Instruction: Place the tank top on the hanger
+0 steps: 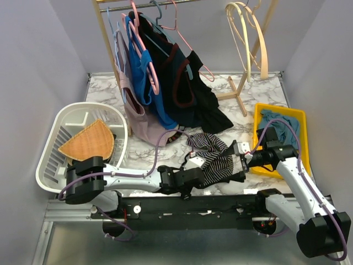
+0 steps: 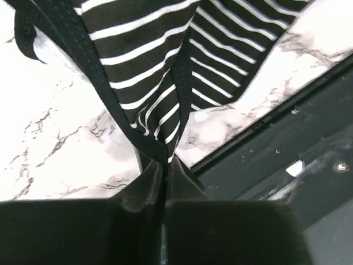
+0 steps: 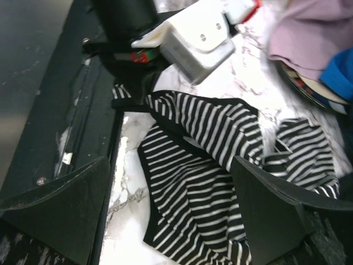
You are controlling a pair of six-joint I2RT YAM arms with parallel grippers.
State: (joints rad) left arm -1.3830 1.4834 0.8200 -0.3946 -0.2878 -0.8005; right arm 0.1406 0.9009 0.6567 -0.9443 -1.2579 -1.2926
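Note:
The tank top (image 1: 214, 156), thin black-and-white stripes with black edging, lies crumpled on the marble table near the front edge. My left gripper (image 1: 202, 171) is shut on its black-edged hem; in the left wrist view the jaws (image 2: 164, 167) pinch the striped cloth (image 2: 149, 72). My right gripper (image 1: 240, 161) is open just right of the garment; in the right wrist view its fingers (image 3: 60, 204) straddle the tank top (image 3: 193, 182) from above without touching it. The cream wooden hanger (image 1: 246, 34) hangs at the back right, far from both grippers.
A white laundry basket (image 1: 55, 160) with a woven fan stands at left. A yellow bin (image 1: 300, 118) with teal cloth is at right, beside my right arm. A rack of garments (image 1: 165, 94) on pink hangers fills the back. A wooden stand foot (image 1: 236, 94) is behind.

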